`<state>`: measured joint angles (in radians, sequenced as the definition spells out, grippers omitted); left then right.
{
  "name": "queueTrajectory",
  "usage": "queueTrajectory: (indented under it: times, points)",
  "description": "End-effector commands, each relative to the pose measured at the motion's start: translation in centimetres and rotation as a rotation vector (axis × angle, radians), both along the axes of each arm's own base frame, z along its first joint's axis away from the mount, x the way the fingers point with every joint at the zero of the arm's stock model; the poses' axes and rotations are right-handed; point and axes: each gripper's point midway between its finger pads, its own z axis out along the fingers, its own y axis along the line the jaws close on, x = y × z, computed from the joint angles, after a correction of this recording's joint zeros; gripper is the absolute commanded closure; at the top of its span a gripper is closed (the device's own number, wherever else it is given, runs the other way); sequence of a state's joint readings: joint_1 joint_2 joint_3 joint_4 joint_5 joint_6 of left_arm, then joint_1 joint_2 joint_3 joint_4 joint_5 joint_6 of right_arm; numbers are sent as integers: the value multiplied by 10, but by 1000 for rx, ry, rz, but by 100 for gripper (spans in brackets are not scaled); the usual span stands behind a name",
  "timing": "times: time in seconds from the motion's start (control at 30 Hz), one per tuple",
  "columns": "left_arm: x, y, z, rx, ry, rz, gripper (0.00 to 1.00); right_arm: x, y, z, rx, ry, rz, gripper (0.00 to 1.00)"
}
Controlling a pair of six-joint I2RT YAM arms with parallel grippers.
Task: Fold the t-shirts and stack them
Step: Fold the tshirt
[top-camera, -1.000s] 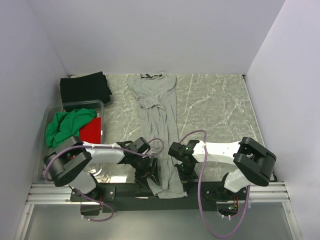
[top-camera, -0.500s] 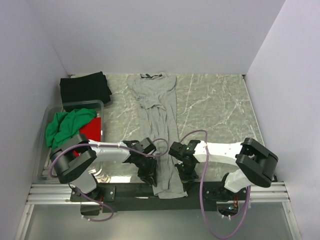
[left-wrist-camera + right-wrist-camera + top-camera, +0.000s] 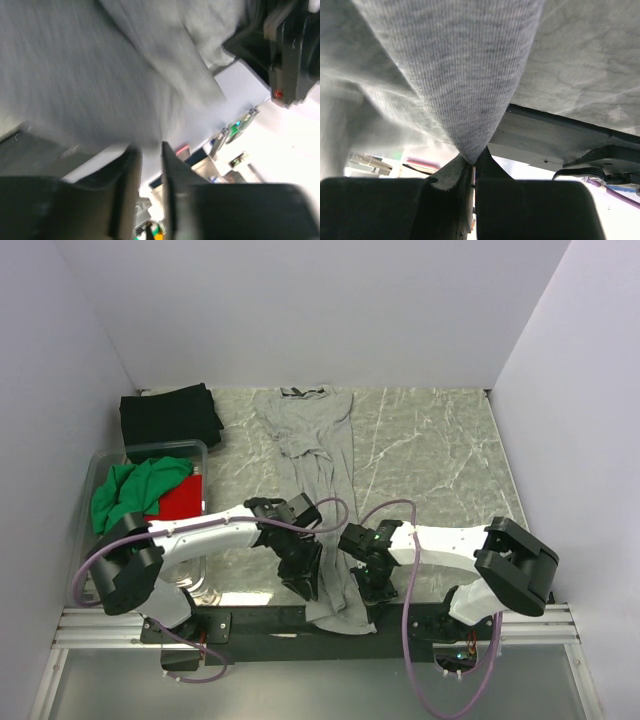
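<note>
The heather-grey t-shirt [image 3: 318,465] lies as a long narrow strip down the middle of the table, collar at the far end, hem hanging over the near edge. My left gripper [image 3: 301,578] is at the hem's left side. In the blurred left wrist view its jaws [image 3: 150,147] stand almost together with grey cloth [image 3: 100,75] beyond them. My right gripper [image 3: 367,578] is at the hem's right side and is shut [image 3: 474,159] on a pinched fold of the grey shirt [image 3: 450,65]. The black shirt [image 3: 170,416] lies folded at the back left. The green shirt [image 3: 133,492] and red shirt [image 3: 183,502] lie in the bin.
A clear plastic bin [image 3: 100,462] stands at the left edge of the marble-patterned table [image 3: 430,460]. White walls close in the back and both sides. The black mounting rail [image 3: 250,620] runs along the near edge under the hanging hem.
My left gripper has moved up. The right gripper has barely moved.
</note>
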<state>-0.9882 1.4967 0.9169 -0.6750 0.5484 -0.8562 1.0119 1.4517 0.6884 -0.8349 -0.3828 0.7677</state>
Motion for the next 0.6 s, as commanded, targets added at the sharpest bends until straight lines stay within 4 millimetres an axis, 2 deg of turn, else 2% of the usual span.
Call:
queueTrajectory:
  times: [0.0,0.03,0.1,0.13,0.23,0.37,0.47,0.57]
  points:
    - [-17,27,26,77,28,-55,66,3,4,13,22,-20,9,100]
    - [-18,32,31,82,18,-59,58,3,4,13,22,-20,7,100]
    - [-24,45,39,120,27,-80,54,2,3,14,18,-14,6,100]
    - [-27,50,45,117,21,-84,48,2,3,14,18,-14,9,99]
    - [-28,56,55,114,-4,-77,40,4,2,19,15,-30,6,86]
    - [-20,46,38,88,-23,-14,39,11,3,32,9,-68,-10,72]
    - [-12,30,25,22,-43,17,39,20,6,42,18,-124,-32,69]
    - [-3,22,14,-17,-85,31,34,37,15,56,62,-219,-39,67]
